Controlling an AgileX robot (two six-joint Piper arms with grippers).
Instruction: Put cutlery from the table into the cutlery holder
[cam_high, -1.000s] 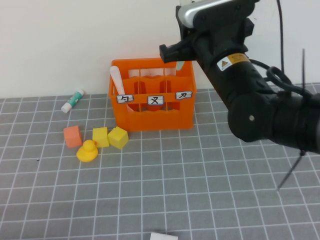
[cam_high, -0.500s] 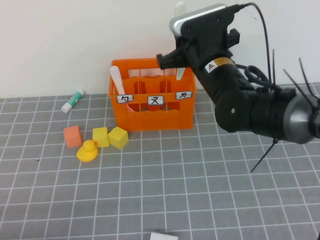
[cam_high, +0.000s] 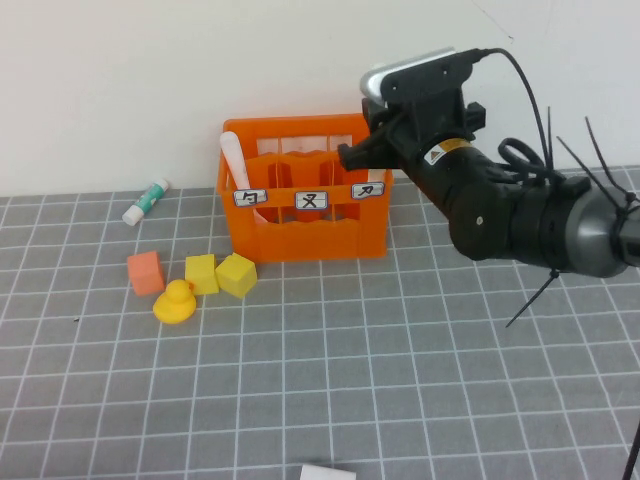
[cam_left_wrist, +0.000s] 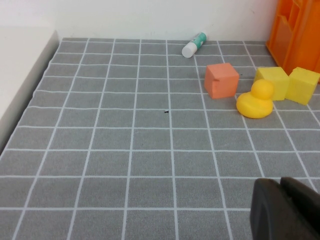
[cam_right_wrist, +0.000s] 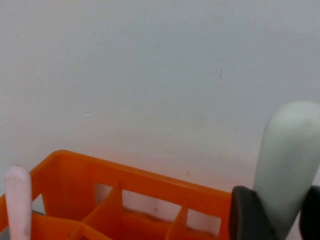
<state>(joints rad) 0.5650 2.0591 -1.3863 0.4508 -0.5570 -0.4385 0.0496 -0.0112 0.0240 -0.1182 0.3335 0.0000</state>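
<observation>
So the right gripper (cam_high: 358, 152) is up over the right end of the crate (cam_high: 305, 235) at the table's (cam_high: 400, 380) far edge, and its wrist view has the knife (cam_right_wrist: 287, 160) standing between its fingers (cam_right_wrist: 247, 215), though I can't tell if they're actually squeezing it. The spoon (cam_high: 235, 160) already stands in the crate's left compartment. The left gripper (cam_left_wrist: 287, 210) is clamped shut on nothing, low over the near edge.
</observation>
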